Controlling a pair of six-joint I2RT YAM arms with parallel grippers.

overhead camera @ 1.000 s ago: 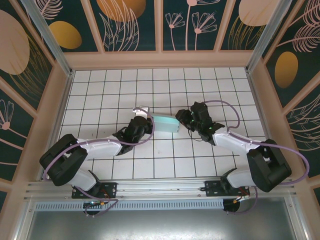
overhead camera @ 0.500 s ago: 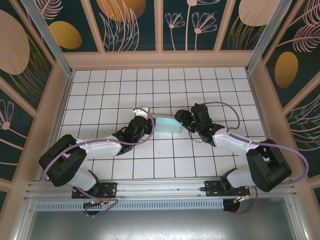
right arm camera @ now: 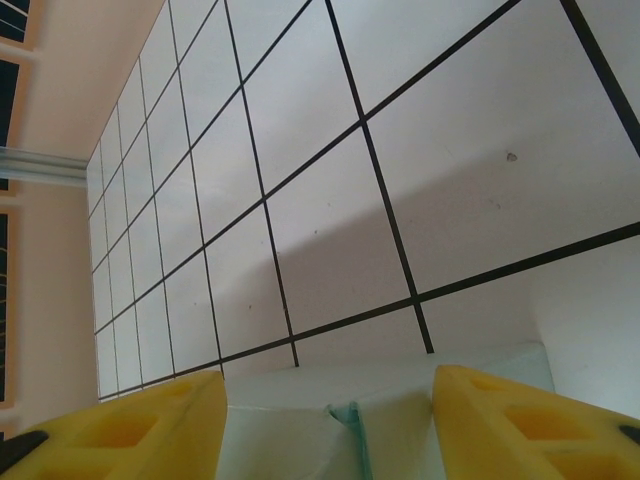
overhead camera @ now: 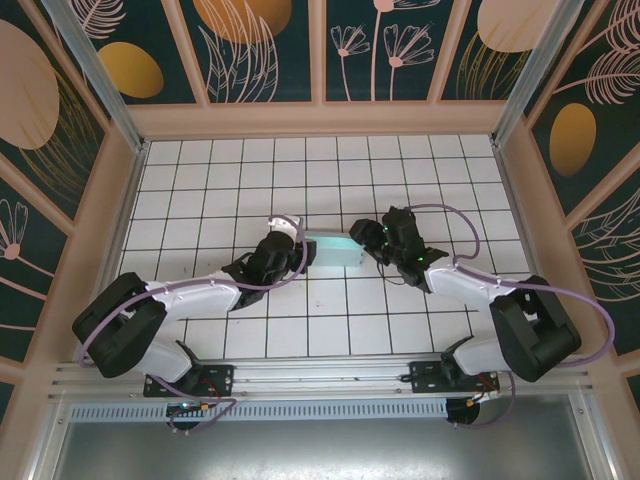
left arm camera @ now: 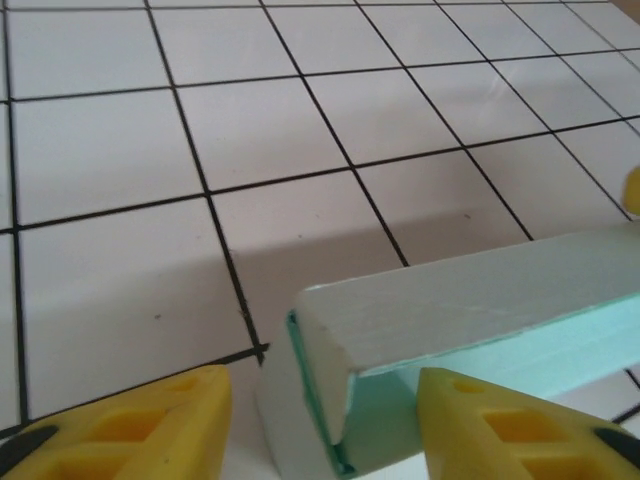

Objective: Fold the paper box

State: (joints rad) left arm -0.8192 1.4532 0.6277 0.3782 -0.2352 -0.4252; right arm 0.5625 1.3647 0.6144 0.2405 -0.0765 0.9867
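The paper box (overhead camera: 335,248) is a small pale mint-green rectangular box lying on the white tiled table (overhead camera: 300,180), between the two grippers. My left gripper (overhead camera: 301,243) stands open at the box's left end. In the left wrist view that end of the box (left arm camera: 480,300) lies between the yellow fingers (left arm camera: 130,425), with a clear gap on the left side. My right gripper (overhead camera: 366,240) stands open at the right end. In the right wrist view the box (right arm camera: 400,380) spans the space between its fingers (right arm camera: 530,420), and a folded seam shows in the middle.
The black-lined tiled table runs out to wooden walls (overhead camera: 320,118) at the back and both sides. Both arm bases sit on the metal rail (overhead camera: 320,375) at the near edge. Open tiles lie behind and in front of the box.
Both grippers' jaws have spread wider around the ends of the box. The box has settled a little flatter and shifted slightly right on the tiles.
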